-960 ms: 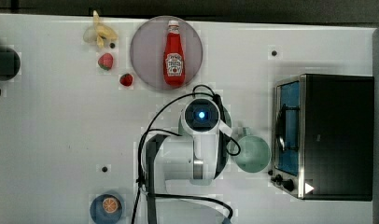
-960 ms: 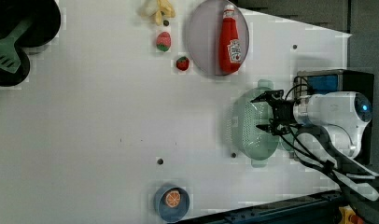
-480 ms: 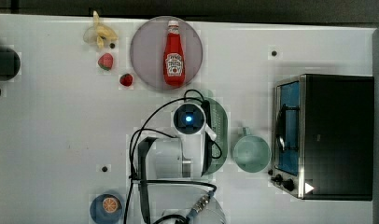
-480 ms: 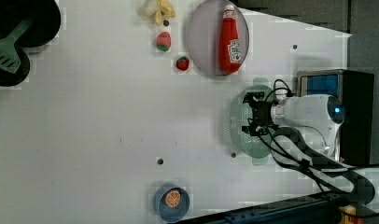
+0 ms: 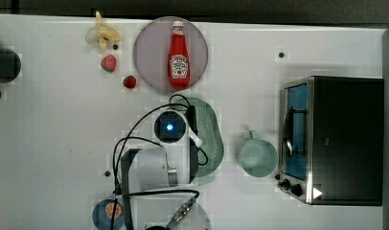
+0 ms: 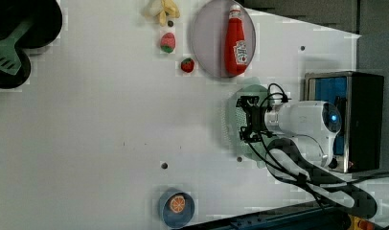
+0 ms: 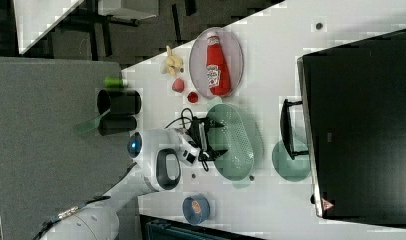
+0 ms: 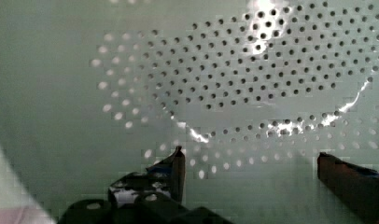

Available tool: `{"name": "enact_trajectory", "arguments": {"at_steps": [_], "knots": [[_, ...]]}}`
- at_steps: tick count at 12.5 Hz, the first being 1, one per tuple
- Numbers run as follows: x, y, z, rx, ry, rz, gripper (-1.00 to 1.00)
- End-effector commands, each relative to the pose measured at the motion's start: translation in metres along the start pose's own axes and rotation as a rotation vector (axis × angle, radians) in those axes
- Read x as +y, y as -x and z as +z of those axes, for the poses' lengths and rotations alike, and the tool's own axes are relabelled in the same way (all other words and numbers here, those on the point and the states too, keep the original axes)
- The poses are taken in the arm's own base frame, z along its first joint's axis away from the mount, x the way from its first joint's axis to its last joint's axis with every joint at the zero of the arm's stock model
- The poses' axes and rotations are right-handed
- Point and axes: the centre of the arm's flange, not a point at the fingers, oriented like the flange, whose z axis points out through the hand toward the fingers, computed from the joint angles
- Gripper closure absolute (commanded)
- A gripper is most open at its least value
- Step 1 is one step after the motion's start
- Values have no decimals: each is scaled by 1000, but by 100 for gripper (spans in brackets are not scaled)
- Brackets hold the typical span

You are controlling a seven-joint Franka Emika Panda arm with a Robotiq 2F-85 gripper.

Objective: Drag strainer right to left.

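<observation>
Strainer [image 7: 238, 142]: pale mint-green oval, hole-dotted basin, wide rim | gripper [image 8: 250, 179]: fingers spread wide inside basin

Pale mint-green strainer [image 5: 211, 136] dotted with small holes, matching mint mug [image 5: 257, 158], red ketchup bottle [image 5: 178, 55], white table [image 5: 53, 143].
</observation>
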Motion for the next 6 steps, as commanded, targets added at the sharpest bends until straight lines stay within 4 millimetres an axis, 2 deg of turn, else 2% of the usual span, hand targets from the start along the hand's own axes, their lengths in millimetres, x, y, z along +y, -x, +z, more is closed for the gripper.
{"name": "enact_trajectory", "arguments": {"at_steps": [1,6], "knots": [[-1,37,-12,-30,-10,35,-100],[6,87,-12,-54,-3,91,-100]]}}
